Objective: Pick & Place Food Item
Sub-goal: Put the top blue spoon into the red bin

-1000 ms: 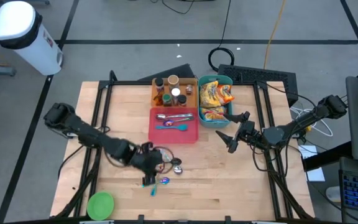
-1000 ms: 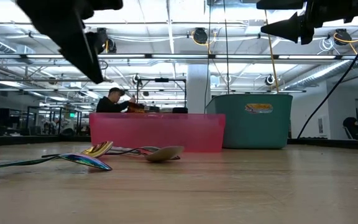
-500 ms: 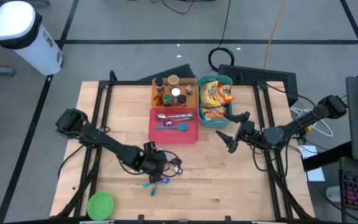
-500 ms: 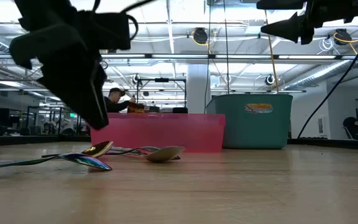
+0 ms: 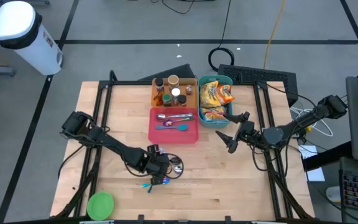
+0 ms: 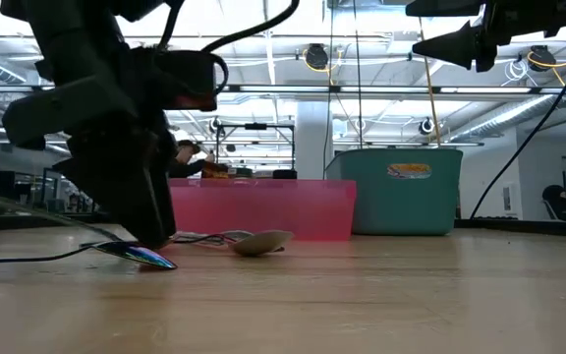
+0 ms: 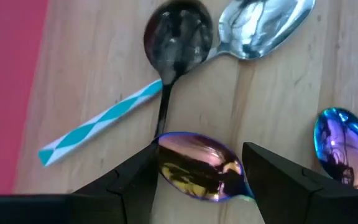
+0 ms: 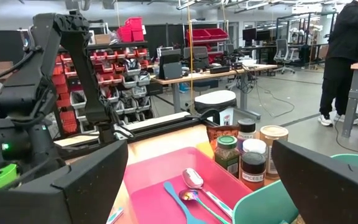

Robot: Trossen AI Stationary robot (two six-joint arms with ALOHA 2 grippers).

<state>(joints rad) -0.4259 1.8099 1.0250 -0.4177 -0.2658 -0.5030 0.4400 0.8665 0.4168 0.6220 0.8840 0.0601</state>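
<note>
Left gripper [image 7: 201, 171] spread around an iridescent spoon [image 7: 199, 167] on the table [image 5: 229, 180], right gripper [image 5: 236, 132] spread wide, raised

High view: straight down over whole tabletop [image 5: 229, 180]. Low view: tabletop height, level toward room. Left wrist: close above spoons [image 7: 197, 165]. Right wrist: faces pink tray [image 8: 166, 186], shared with high, low.

The left arm stretches low across the table, its left gripper [image 5: 158, 169] pointing down near the surface, fingers [image 7: 135, 180] parted. The right arm hovers raised at the table's right side, right gripper [image 5: 234, 132] spread wide.
</note>
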